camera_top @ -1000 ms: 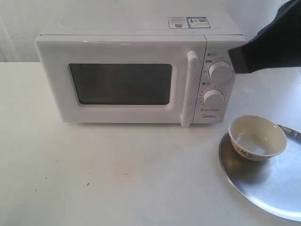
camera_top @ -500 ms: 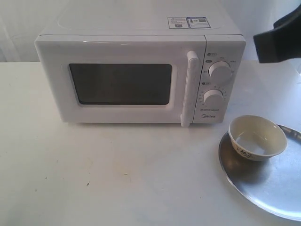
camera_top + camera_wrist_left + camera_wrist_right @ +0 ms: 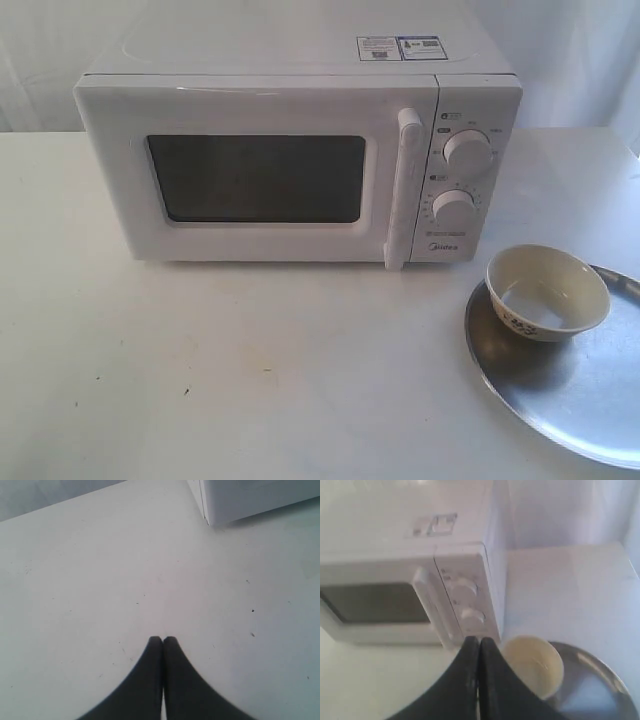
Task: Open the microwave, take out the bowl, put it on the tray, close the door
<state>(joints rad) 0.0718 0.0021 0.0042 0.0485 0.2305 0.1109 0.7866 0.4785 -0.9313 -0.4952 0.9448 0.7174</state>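
Note:
The white microwave point(image 3: 300, 150) stands at the back of the table, its door point(image 3: 250, 175) shut flush and the vertical handle point(image 3: 403, 190) beside the two knobs. The cream bowl point(image 3: 547, 292) sits upright on the left part of the silver tray point(image 3: 580, 400) at the front right. Neither arm shows in the exterior view. My right gripper point(image 3: 479, 641) is shut and holds nothing, high above the table, with the microwave point(image 3: 420, 570), bowl point(image 3: 532, 664) and tray point(image 3: 592, 680) below it. My left gripper point(image 3: 162, 640) is shut and holds nothing over bare table, near a corner of the microwave point(image 3: 250, 500).
A white table point(image 3: 250, 370) stretches in front of and left of the microwave. A pale curtain or wall point(image 3: 570, 60) closes off the back. The tray runs off the right edge of the exterior view.
The right arm, dark at the upper right near the top knob a second ago, has drawn back to the right and left the exterior view. Microwave, bowl and tray have not moved.

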